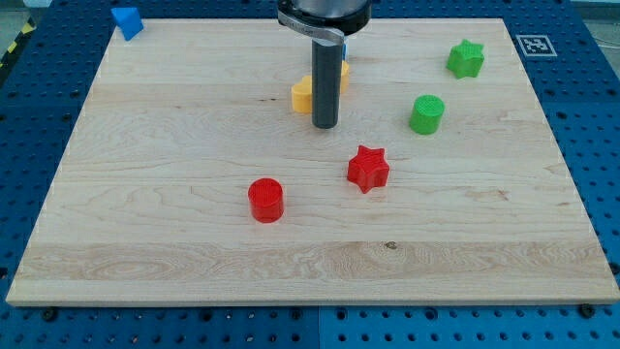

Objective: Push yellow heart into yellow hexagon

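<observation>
My tip [325, 126] rests on the wooden board [174, 242] in the upper middle of the view. Two yellow blocks lie just behind the rod, close together. One yellow block [303, 94], which looks like the heart, shows at the rod's left. A sliver of the other yellow block [344, 78] shows at the rod's right; the rod hides most of it, so I cannot make out its shape. The tip stands just below both blocks in the view. I cannot tell whether it touches them.
A blue block [127, 21] lies at the board's top left corner. A green star [466, 59] and a green cylinder [426, 113] lie at the upper right. A red star [368, 169] and a red cylinder [265, 200] lie below the tip.
</observation>
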Available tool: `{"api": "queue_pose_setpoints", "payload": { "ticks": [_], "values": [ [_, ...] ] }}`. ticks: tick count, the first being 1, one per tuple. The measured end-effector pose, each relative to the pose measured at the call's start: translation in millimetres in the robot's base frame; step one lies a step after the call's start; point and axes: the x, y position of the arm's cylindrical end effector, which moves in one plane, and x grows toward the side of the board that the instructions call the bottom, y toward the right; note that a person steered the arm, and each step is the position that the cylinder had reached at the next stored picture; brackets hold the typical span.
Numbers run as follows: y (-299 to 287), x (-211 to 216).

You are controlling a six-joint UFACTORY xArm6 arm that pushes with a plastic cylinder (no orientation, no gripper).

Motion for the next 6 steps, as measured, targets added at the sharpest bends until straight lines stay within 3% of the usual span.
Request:
{"api": "queue_pose_setpoints", "payload": {
  "ticks": [6],
  "values": [
    [-54,-23]
  ]
}}
